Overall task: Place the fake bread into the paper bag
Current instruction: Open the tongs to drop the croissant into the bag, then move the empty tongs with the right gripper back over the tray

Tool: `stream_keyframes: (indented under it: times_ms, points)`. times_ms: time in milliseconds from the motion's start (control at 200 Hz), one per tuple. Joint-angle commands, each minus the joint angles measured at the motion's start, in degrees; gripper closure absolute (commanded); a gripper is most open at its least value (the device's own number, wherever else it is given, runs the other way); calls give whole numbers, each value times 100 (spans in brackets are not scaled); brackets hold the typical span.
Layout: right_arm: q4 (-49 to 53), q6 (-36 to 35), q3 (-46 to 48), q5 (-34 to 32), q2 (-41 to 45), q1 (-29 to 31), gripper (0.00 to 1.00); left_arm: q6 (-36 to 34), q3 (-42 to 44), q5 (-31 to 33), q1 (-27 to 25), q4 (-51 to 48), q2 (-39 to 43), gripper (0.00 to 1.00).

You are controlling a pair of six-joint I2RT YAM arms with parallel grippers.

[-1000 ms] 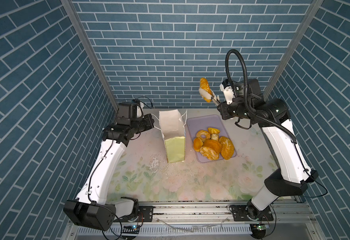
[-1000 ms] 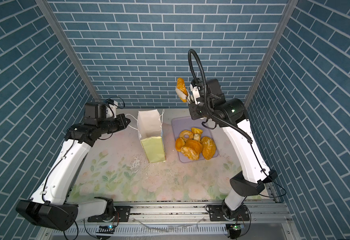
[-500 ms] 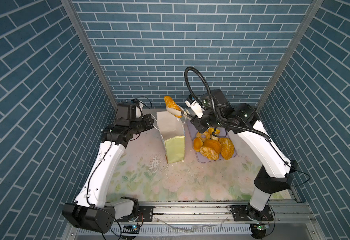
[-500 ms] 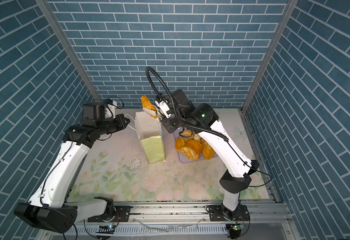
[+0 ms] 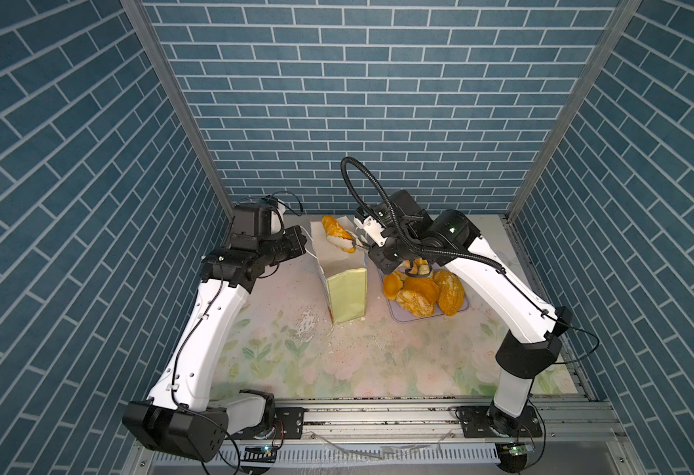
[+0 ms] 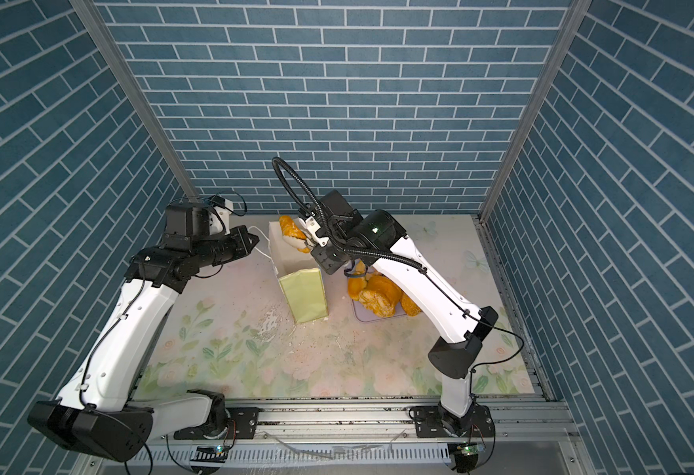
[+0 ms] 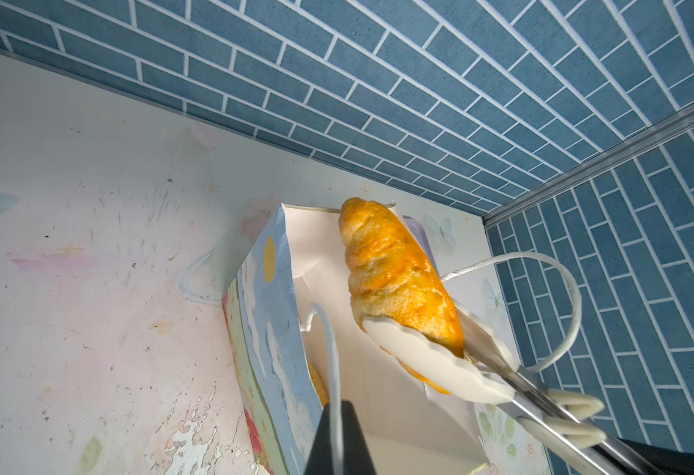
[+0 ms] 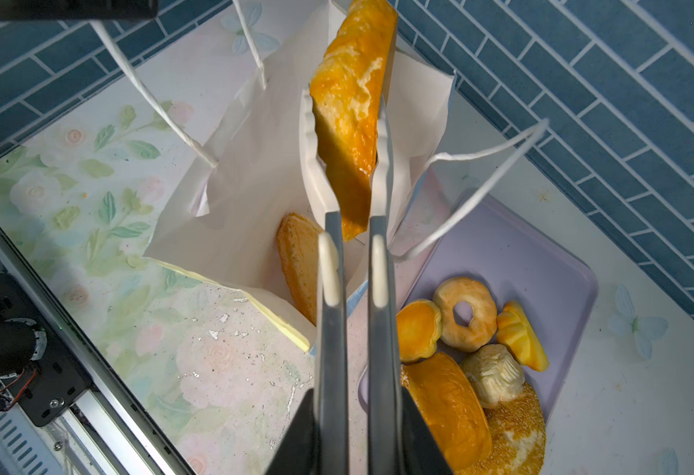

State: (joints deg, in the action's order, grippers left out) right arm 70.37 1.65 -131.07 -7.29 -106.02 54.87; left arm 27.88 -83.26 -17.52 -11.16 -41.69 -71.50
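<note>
The paper bag (image 5: 347,296) (image 6: 304,296) stands upright and open at mid-table. My left gripper (image 5: 305,243) (image 7: 339,432) is shut on its white cord handle (image 7: 330,353) on the left side. My right gripper (image 5: 380,253) (image 8: 357,419) holds metal tongs (image 8: 333,320) with white tips. The tongs clamp a long golden piece of fake bread (image 5: 335,232) (image 6: 291,234) (image 7: 394,271) (image 8: 349,119) just over the bag's mouth. Another loaf (image 8: 296,255) lies inside the bag. Several more pastries (image 5: 419,288), among them a ring doughnut (image 8: 464,312), sit on the tray.
A flat lilac tray (image 5: 417,320) (image 8: 522,255) lies right of the bag, partly under my right arm. The bag's other cord handle (image 8: 481,181) loops out toward the tray. Flaked patches mark the floral table cover (image 5: 308,325) in front of the bag. Brick-pattern walls enclose three sides.
My right arm has swung left and down from high above the tray, carrying the bread in the tongs to the bag's mouth. The left arm has stayed put on the handle.
</note>
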Motion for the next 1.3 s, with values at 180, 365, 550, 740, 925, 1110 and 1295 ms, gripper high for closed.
stream_keyframes:
  times_ms: [180, 365, 550, 740, 925, 1110, 1295]
  points:
    - [-298, 55, -241, -98, -121, 26, 57, 27, 125, 55, -28, 90, 84, 100]
    - [-282, 43, -629, -117, -106, 26, 54, 33, 161, 47, -29, 102, 89, 100]
    - [-286, 63, -937, -511, 170, -31, 54, 16, 166, 56, -36, 96, 110, 100]
    - [-293, 295, -611, -829, 754, -504, 54, 3, 220, 68, -35, 115, 145, 100]
    - [-358, 645, 434, -811, 1432, -1357, 54, -11, 218, 78, -35, 109, 131, 100]
    - [-641, 996, 1753, -563, 1985, -2278, 54, -18, 201, 82, -35, 95, 119, 100]
    - [-761, 1386, 2827, -53, 2173, -3094, 54, -36, 205, 83, -35, 70, 114, 100]
